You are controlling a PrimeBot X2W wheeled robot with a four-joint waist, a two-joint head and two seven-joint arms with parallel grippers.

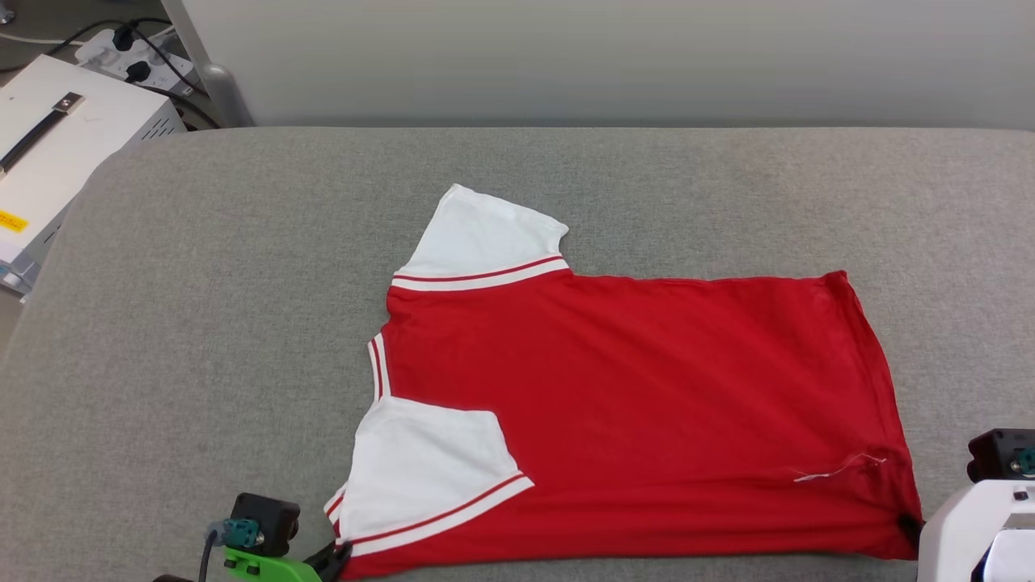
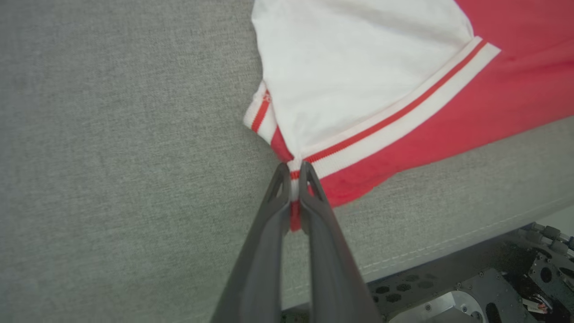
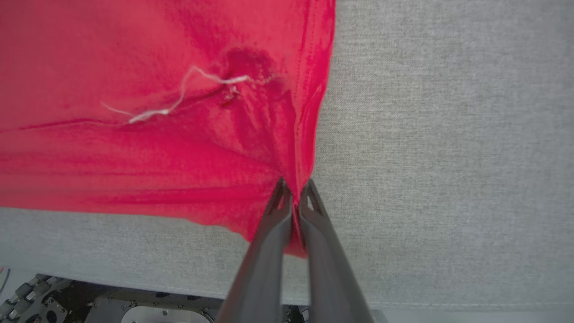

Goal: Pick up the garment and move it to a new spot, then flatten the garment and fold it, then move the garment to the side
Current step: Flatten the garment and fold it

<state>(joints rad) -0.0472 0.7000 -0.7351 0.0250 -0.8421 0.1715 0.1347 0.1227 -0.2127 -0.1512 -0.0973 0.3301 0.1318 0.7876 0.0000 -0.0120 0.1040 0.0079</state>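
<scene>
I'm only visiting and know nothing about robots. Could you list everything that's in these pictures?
T-shirt: one, red with white sleeves and striped trim, spread on the table, collar towards the left of the head view.
thread: one, white, loose on the T-shirt near its right-hand hem.
table: one, grey fabric top, under the T-shirt.
box: one, white with a black handle, off the table's far left corner.
power strip: one, white with black plugs, behind the box.
left gripper: one, dark fingers, shut on the T-shirt's near corner by the sleeve.
right gripper: one, dark fingers, shut on the T-shirt's near hem corner.
</scene>
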